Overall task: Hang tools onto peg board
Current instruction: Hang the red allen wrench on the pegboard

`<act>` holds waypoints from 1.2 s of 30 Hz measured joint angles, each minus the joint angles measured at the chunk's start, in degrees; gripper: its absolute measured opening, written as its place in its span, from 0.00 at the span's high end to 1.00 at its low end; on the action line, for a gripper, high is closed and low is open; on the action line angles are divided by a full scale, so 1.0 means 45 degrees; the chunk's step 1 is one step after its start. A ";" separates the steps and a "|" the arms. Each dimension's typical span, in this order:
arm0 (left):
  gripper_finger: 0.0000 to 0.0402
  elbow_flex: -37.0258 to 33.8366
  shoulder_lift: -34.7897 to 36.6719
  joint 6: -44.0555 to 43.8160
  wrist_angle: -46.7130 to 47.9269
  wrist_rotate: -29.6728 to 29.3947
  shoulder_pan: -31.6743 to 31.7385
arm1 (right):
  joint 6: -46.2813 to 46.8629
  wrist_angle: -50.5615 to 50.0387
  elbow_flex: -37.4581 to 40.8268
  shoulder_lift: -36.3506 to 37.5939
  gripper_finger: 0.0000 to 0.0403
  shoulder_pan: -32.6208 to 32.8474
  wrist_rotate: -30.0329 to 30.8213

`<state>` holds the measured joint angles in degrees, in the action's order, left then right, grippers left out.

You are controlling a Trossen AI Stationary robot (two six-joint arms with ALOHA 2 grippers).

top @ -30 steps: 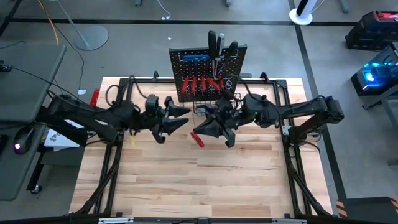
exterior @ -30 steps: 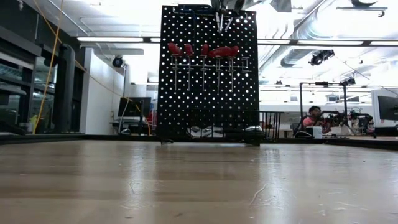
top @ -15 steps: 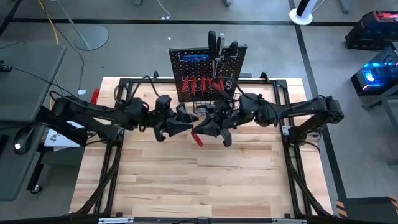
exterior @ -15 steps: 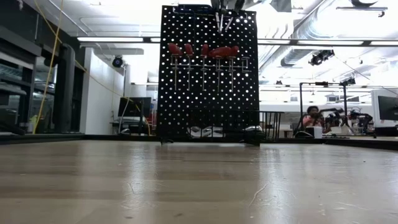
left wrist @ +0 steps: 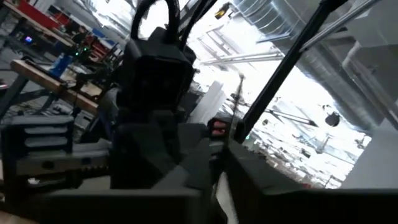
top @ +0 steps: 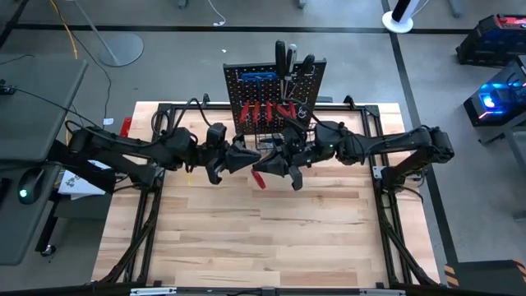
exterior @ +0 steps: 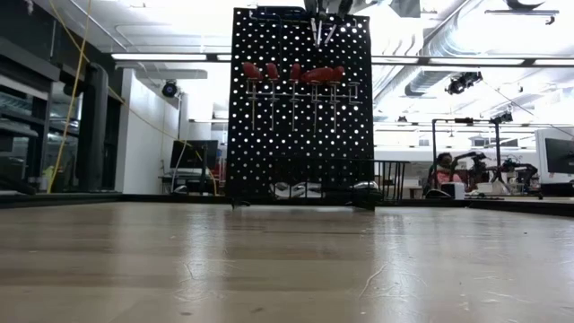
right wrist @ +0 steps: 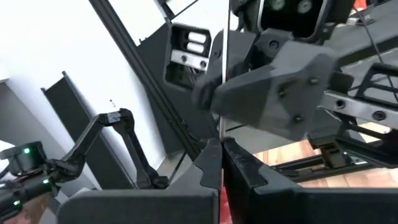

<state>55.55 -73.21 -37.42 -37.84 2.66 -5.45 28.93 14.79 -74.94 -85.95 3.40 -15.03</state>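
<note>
Arms meet over the middle of the wooden desk [top: 271, 238], just in front of the peg board [top: 246, 94]. The left arm reaches in from the desk's left edge, and its left hand [top: 238, 158] ends just left of centre, its tips pointing toward the other arm. From above its fingers look closed together, but whether they grip anything I cannot tell; in the left wrist view they lie side by side with only a thin gap, a small red piece and a thin metal rod showing beyond them.

Between the two hands sits a red-handled screwdriver [top: 259, 178], its handle slanting down toward the desk below the right hand [top: 275, 167]. In the right wrist view that hand's fingers [right wrist: 208, 165] are pressed narrow on the tool's thin metal shaft, which runs straight up between them toward the left arm's grey wrist housing close ahead.

Behind both hands the peg board stands upright at the desk's far edge. In the low view it holds a row of red-handled tools [exterior: 291, 74] hung from metal hooks, dark-handled screwdrivers [exterior: 321, 11] at its top edge, and a black wire basket [exterior: 309, 175] at its base. From above, blue keys [top: 259, 76] show near the board's top.

The right arm comes in from the desk's right edge.
</note>
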 joint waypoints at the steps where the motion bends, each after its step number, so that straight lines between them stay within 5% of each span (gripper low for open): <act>1: 0.94 0.0009 0.0010 0.0070 0.0135 0.0009 0.0019 | 0.0025 -0.0001 -0.0001 0.0000 1.00 -0.0038 -0.0003; 11: 1.00 0.0014 0.0088 -0.0054 0.0490 0.0077 0.0399 | 0.0483 -0.0059 0.0000 0.0017 0.98 -0.0132 -0.0012; 20: 1.00 0.0019 0.1294 -0.2031 0.4072 -0.0061 0.1087 | -0.1415 -0.4127 -0.0024 0.1943 0.71 -0.0025 0.0691; 28: 1.00 0.0000 0.0629 -0.9713 0.5429 0.0321 0.2004 | -0.6946 -0.7084 -0.0019 0.2686 0.65 0.1156 0.5417; 36: 1.00 0.0000 -0.0576 -1.2751 0.4103 0.0681 0.2330 | -1.4343 -0.6713 -0.0005 0.1765 0.65 0.2718 1.1411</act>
<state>55.55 -75.80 -94.80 -19.38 5.72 5.03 -35.61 -15.42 -74.96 -78.01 15.64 36.32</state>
